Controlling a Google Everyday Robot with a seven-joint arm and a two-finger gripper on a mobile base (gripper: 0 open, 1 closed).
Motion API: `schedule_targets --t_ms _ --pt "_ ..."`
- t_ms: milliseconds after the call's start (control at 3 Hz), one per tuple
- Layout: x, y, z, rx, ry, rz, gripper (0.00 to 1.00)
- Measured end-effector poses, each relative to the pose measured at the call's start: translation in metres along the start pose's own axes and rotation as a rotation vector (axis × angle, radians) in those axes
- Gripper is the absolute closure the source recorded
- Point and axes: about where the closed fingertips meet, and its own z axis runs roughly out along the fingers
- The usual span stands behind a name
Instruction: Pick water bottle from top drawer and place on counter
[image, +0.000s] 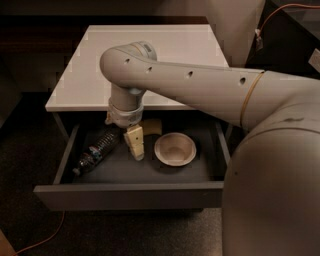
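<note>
1. The drawer is pulled out below the counter, showing its dark grey inside.
2. The bottle lies on its side in the left part of the drawer. It is slanted, with the cap end toward the front left corner and the base toward the back and middle.
3. The bottle rests on the drawer floor near the left wall. Nothing grips it.
4. The arm comes in from the right, crosses over the counter's front edge and bends down into the drawer.
5. The gripper hangs inside the drawer near its middle, just right of the bottle's base end and left of the bowl.
6. Its two beige fingers are spread. One points down toward the drawer floor and the other sits behind it to the left. There is nothing between them.
7. I cannot tell whether the nearer finger touches the bottle; it looks just beside it.
8. The bowl stands upright on the drawer floor, right of centre and apart from the bottle.
9. The part of the counter that shows carries nothing; the arm hides part of its front right.
10. An orange cable runs over the dark floor at the lower left, in front of the drawer.
</note>
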Motion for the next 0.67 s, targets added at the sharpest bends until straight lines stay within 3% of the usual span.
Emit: schedule_targets --t_ms 667 --pt "-0.0013 0.0016 0.0 0.0 0.0 0.0 0.0"
